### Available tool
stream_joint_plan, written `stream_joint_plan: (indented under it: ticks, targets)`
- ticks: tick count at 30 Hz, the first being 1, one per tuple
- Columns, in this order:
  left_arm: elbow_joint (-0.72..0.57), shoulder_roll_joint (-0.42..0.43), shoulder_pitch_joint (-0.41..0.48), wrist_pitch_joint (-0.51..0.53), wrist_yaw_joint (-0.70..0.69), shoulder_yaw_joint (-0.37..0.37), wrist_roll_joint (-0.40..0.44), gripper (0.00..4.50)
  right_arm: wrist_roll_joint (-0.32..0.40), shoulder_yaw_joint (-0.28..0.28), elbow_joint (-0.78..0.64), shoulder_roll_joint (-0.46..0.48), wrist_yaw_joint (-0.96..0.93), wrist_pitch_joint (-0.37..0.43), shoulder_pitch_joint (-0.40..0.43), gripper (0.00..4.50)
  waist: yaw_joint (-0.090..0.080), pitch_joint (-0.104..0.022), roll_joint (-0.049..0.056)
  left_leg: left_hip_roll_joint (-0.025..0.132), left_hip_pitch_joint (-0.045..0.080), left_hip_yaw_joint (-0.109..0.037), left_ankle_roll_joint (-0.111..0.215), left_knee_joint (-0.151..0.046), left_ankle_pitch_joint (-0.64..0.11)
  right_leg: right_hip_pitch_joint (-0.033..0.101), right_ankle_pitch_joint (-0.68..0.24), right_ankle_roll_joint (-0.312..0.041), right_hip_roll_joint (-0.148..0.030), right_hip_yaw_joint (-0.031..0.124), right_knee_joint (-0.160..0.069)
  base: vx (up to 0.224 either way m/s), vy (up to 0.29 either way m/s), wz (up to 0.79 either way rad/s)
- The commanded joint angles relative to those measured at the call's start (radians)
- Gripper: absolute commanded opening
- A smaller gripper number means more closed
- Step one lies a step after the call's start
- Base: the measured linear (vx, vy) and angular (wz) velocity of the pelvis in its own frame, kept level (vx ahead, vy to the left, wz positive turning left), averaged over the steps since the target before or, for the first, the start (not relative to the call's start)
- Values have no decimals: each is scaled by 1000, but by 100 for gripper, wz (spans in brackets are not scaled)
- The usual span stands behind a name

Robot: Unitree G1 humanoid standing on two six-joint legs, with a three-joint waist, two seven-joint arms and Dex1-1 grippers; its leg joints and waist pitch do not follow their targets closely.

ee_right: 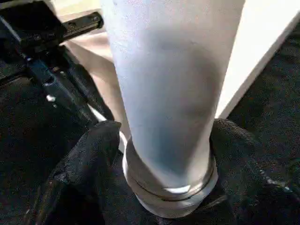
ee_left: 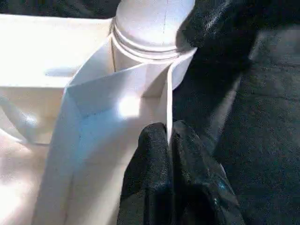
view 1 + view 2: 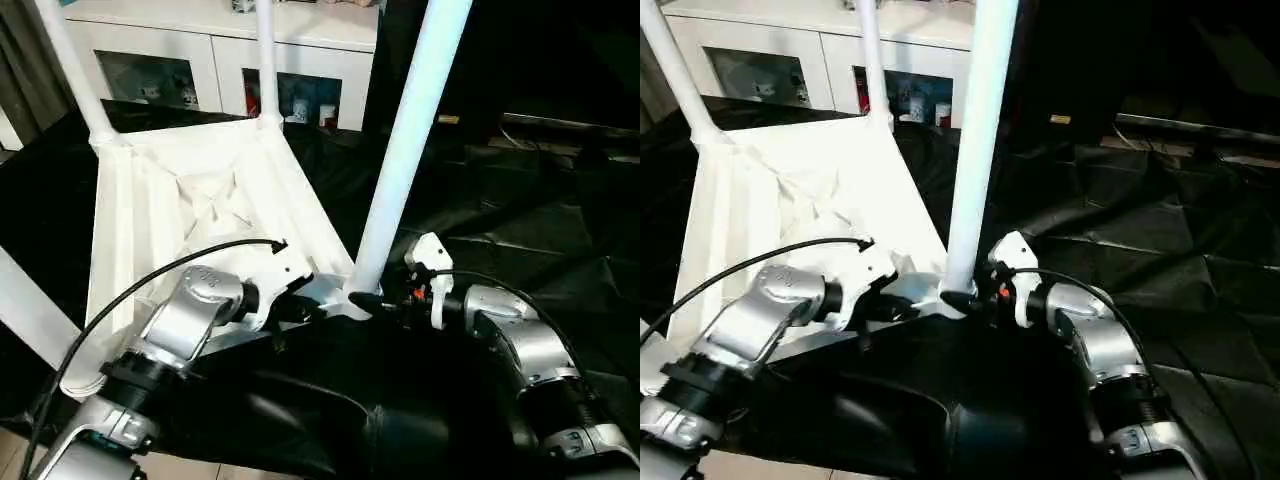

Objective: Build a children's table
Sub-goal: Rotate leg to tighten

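Observation:
The children's table (image 3: 200,200) lies upside down on the black-draped work table, with its white legs pointing up. Its near right corner carries a long white leg (image 3: 410,130) that leans up and to the right. My left gripper (image 3: 310,300) reaches that corner from the left. In the left wrist view the left gripper (image 2: 168,129) is shut on the thin white rim wall just beside the leg's socket. My right gripper (image 3: 375,300) comes in from the right. Its black fingers (image 1: 93,154) press on both sides of the leg's base (image 1: 164,117).
Two more legs (image 3: 75,70) (image 3: 267,60) stand on the far corners, and another (image 3: 30,310) slants off at the left edge. A white glass-door cabinet (image 3: 200,50) stands behind the table. Rumpled black cloth (image 3: 520,200) covers the table to the right.

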Motion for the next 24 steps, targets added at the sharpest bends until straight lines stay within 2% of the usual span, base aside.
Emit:
stream_joint_plan:
  ticks: [1,2,4,7,9,12,15,16,24]
  targets:
    - [-6,-13,23,-35,-58,-30,-45,0,7,13,16,-13,41,19,-17,362,3,-54,-8,13,9,-2,55,-53,-206,43,-134,-236,-25,16,-58,0,0,0]
    - [-11,-9,26,-37,-65,-35,-47,0,9,17,17,-17,55,23,-19,384,6,-53,-7,14,9,-2,59,-53,-203,43,-129,-239,-25,16,-57,0,0,0]
    - [-27,-2,36,-43,-88,-42,-58,0,-11,36,14,-31,67,3,-22,402,9,-52,-6,15,9,-2,59,-53,-197,43,-134,-238,-27,16,-56,0,0,0]
    - [-53,7,48,-38,-117,-47,-71,0,-24,56,15,-46,95,-14,-25,402,10,-52,-10,15,10,-1,57,-53,-202,42,-148,-236,-26,16,-57,0,0,0]
    - [-57,11,52,-39,-120,-49,-71,0,-20,56,16,-48,101,-13,-26,402,12,-51,-8,15,11,-1,58,-53,-201,40,-149,-236,-26,17,-57,0,0,0]
    - [-59,19,58,-46,-128,-50,-69,0,-12,55,19,-49,116,-12,-29,402,16,-51,-12,15,9,-1,59,-52,-199,41,-158,-229,-27,17,-56,0,0,0]
    - [-56,25,65,-57,-137,-45,-67,0,-4,54,23,-50,137,-15,-31,373,16,-51,-16,15,9,-1,57,-52,-202,40,-178,-220,-27,17,-57,0,0,0]
    - [-57,26,66,-57,-137,-44,-67,0,-1,54,24,-50,141,-14,-31,363,17,-51,-14,15,9,-1,59,-52,-196,40,-172,-220,-27,17,-56,0,0,0]
    - [-38,12,68,-47,-104,-25,-71,0,30,51,5,-39,161,20,-10,315,17,-52,-15,14,9,-1,62,-51,-191,40,-167,-221,-27,17,-55,0,0,0]
